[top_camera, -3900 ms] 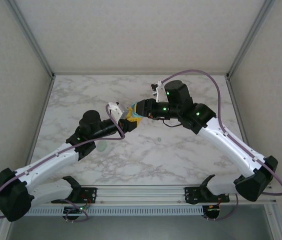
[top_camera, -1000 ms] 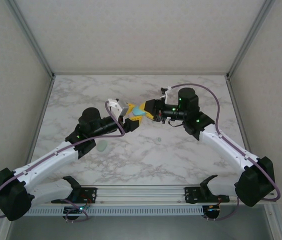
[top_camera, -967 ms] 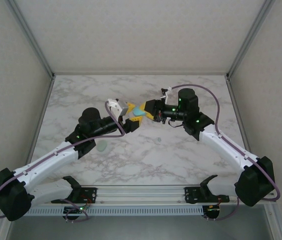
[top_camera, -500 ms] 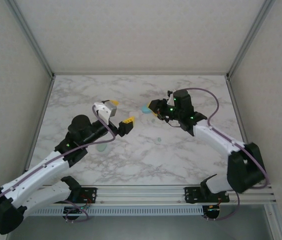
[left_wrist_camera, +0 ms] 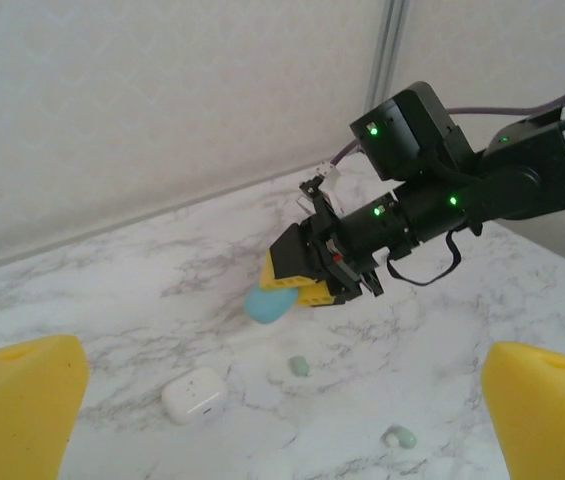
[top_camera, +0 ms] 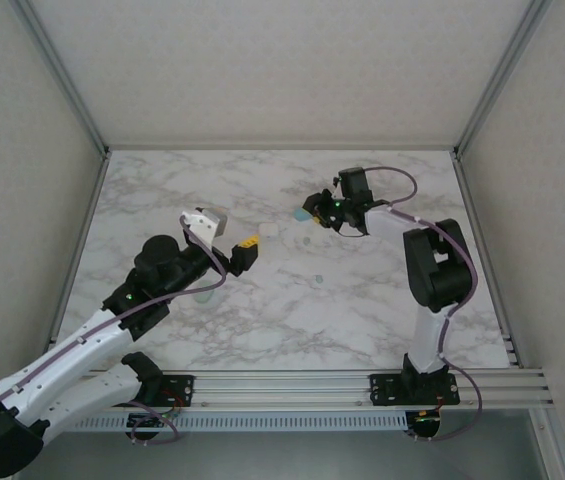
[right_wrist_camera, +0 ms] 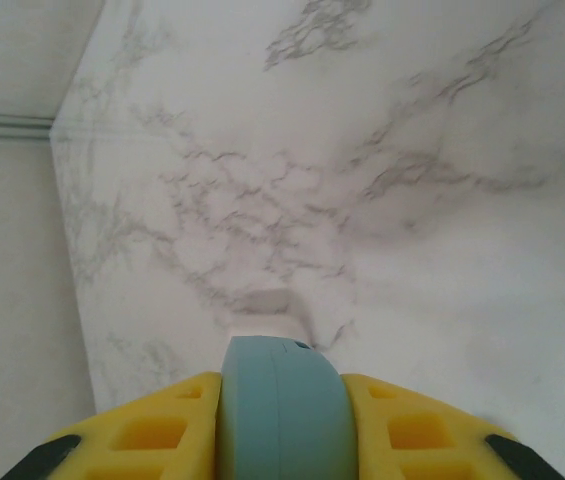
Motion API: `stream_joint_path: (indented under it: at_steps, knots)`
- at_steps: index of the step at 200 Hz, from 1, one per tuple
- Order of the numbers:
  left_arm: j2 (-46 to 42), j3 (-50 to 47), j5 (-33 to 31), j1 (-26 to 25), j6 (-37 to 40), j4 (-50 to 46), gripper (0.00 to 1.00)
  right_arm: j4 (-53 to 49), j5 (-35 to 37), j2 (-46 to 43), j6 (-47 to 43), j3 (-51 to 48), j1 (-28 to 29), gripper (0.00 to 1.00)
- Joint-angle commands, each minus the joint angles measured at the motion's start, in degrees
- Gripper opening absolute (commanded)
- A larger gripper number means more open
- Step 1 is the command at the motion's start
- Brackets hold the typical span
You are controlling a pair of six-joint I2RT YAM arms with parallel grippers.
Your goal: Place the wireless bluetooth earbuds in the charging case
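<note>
Top external view.

1. Left gripper (top_camera: 230, 232): raised over the left half of the marble table (top_camera: 162, 180), closer to the middle than to the left edge. Jaws spread wide, nothing between them. In the left wrist view its yellow fingers (left_wrist_camera: 22, 400) sit at the two lower corners, well apart.

2. Right gripper (top_camera: 312, 209): toward the far edge, a little right of the middle. Jaws clamped on a teal-blue charging case (top_camera: 304, 214). In the left wrist view the case (left_wrist_camera: 267, 303) juts from between the yellow pads, low over the marble; whether it touches the table cannot be told. In the right wrist view the case (right_wrist_camera: 282, 420) sits squarely between the two pads.

3. White charging case (top_camera: 270, 229): lying on the table near the middle, toward the far edge, just beside the held case and apart from it.

4. Pale teal earbud (top_camera: 305, 241): loose on the marble, near the white case on its right-edge side.

5. Second earbud (top_camera: 318, 279): loose, about mid-table, closer to the near edge than the first and apart from it.
</note>
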Motion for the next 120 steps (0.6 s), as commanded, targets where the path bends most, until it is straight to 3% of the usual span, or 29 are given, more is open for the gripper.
stream_joint_path:
  at_steps: [1,71,120]
  knots:
    - [-0.2,2.08,-1.77,0.49,-1.93,-1.81,1.0,-2.55,-2.89,3.48,-4.97,4.83,-1.31,0.18]
    - [1.39,4.33,-3.23,1.37,-4.39,-4.84,1.0,-8.36,-5.16,11.31,-9.55,11.08,-2.33,0.21]
    - [2.26,5.08,-2.88,1.42,-4.16,-5.27,1.0,-12.48,-3.79,12.04,-12.53,12.55,-2.52,0.32]
